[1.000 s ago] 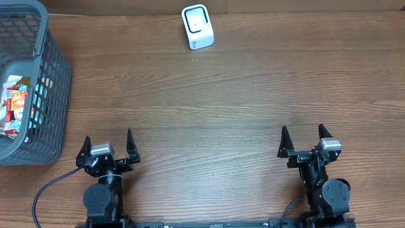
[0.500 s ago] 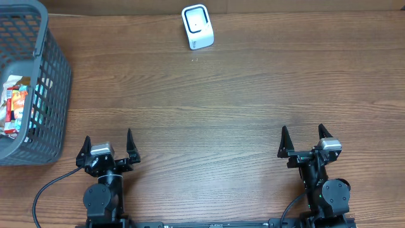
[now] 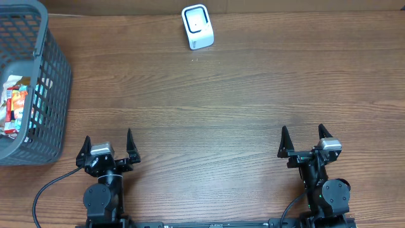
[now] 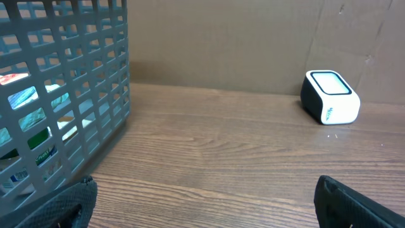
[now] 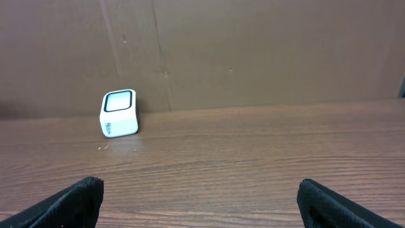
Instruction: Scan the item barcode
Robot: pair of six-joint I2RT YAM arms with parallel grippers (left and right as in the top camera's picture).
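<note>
my left gripper point(image 3: 108, 138) and right gripper point(image 3: 302, 130) gape wide
one rounded white scanner point(image 3: 197, 26), one grey lattice basket point(image 3: 54, 82), grainy wood table point(image 3: 221, 95)

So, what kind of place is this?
Probably a mock shop checkout set up for testing: a small white barcode scanner stands on a wooden table, a grey shopping basket holds packaged goods, and a cardboard wall stands behind.

Left gripper point(image 3: 107, 137): jaws spread wide, nothing between them, tips pointing forward. Right gripper point(image 3: 302, 129): jaws likewise wide apart and empty. Both arms sit folded low over their bases, well apart from each other, wrists level and facing ahead.
</note>
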